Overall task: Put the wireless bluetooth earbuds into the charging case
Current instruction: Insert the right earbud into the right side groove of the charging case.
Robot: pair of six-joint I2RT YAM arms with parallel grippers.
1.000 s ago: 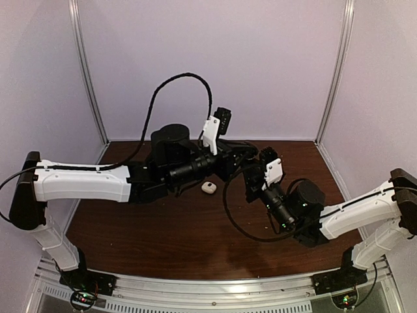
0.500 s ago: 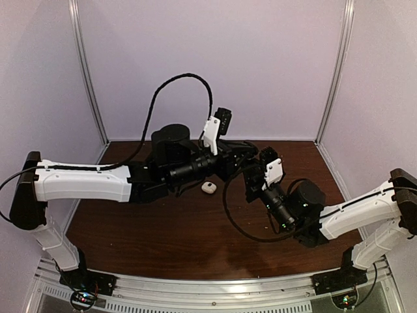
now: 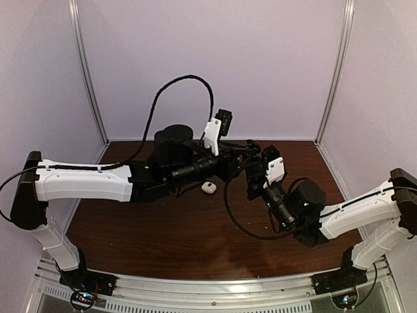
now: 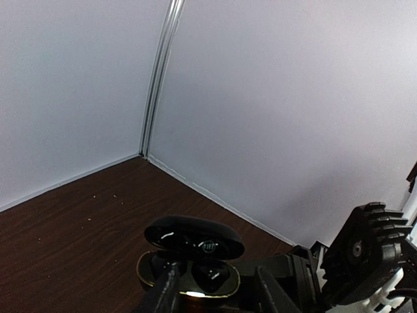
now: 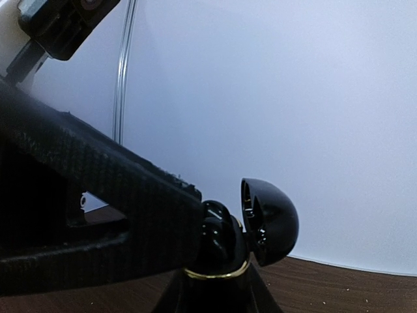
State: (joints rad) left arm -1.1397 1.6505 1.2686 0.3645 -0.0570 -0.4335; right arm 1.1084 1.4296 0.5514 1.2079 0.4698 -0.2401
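Above the brown table, the right jaws are clamping the open black charging case in mid-air, while the left jaws, shut a second ago, are now parting right beside it. They are likely releasing an earbud into a well, though darkness is hiding it.

We see two arms, the left arm and the right arm, each a long white shell between black joints. A black cable arcs over the left arm, and a second cable hangs by the right. Both wrists carry white brackets. The near bases show tiny red and green lights, possibly LEDs.
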